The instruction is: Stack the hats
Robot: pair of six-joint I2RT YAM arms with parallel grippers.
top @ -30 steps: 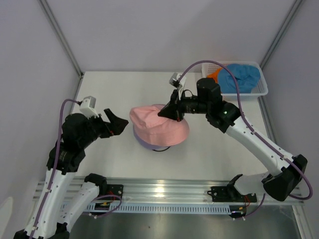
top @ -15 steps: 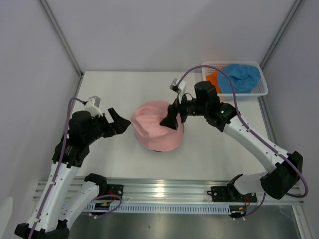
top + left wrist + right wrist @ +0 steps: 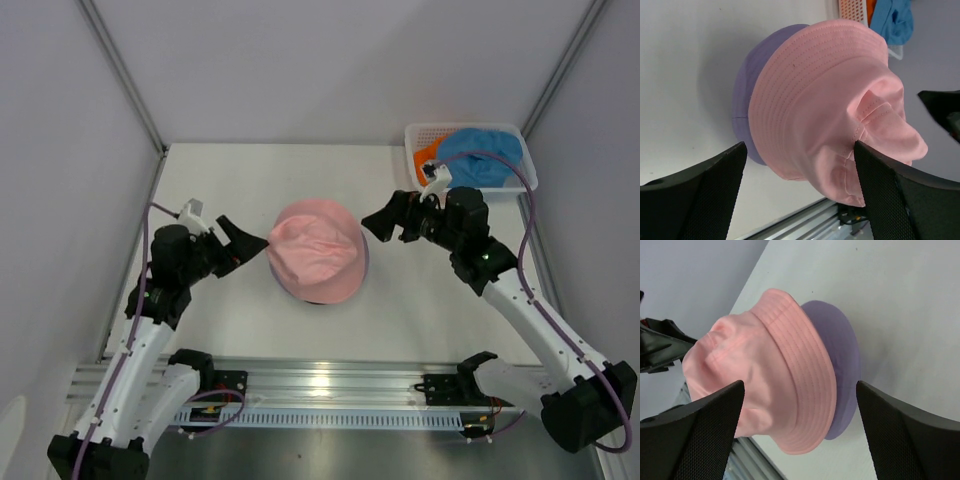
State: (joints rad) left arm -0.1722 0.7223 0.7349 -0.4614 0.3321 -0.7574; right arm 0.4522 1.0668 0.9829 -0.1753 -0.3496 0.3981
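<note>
Presently I find left end effector [image 3: 243, 236] and right end effector [image 3: 377, 225] wide, empty, letting the pink hat [image 3: 315, 255] cap the lavender hat [image 3: 747, 100].

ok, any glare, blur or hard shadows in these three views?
Top external: sharp, even light, bright glare on the rail at the near edge. Left wrist: pink hat in focus, soft shadow on the table beside the lavender hat. Right wrist: sharp too, no glare, fingers dark at the lower corners.
</note>
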